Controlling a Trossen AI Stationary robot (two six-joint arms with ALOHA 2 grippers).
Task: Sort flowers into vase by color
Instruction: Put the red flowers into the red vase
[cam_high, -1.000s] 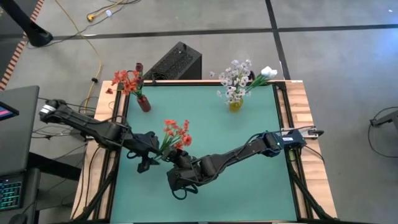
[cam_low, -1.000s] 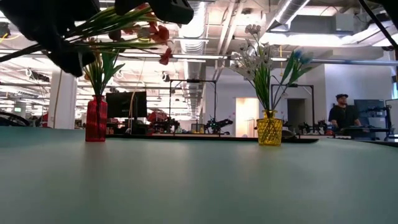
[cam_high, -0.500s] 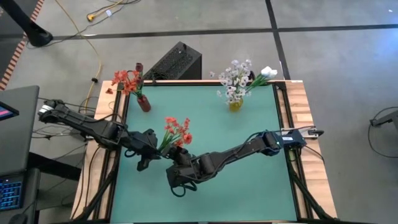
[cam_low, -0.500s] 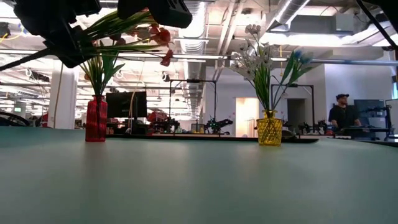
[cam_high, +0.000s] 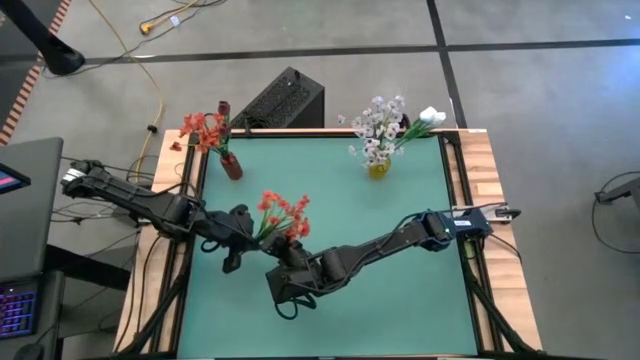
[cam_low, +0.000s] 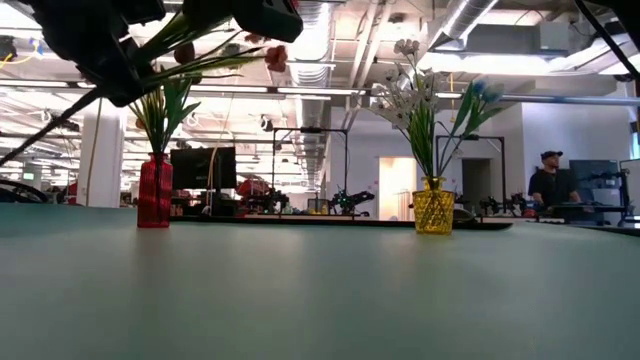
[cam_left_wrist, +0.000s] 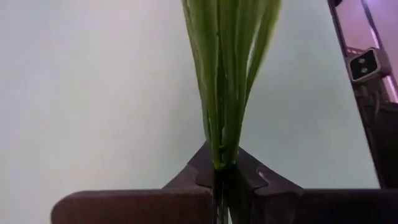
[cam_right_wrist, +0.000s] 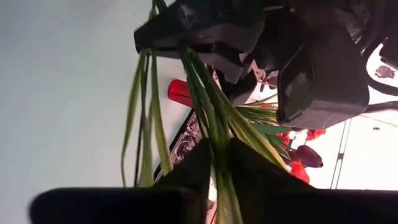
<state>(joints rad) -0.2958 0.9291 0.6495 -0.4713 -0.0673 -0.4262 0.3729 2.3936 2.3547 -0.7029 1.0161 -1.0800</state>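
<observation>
Red-orange flowers (cam_high: 283, 212) hang above the green bench (cam_high: 400, 300), their bundled stems pinched by the left pincer (cam_high: 247, 233) while the right pincer (cam_high: 287, 247) opens to let go of the green stalks. Behind stand a red vase (cam_high: 231, 166) with red blooms and a yellow vase (cam_high: 378, 168) holding white sprays (cam_high: 378, 128).

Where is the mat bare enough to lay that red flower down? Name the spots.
Bare mat lies on the right below the yellow vase, and between both vases. It is crowded centre-left, where left gripper grips and right gripper releases the red flower.
</observation>
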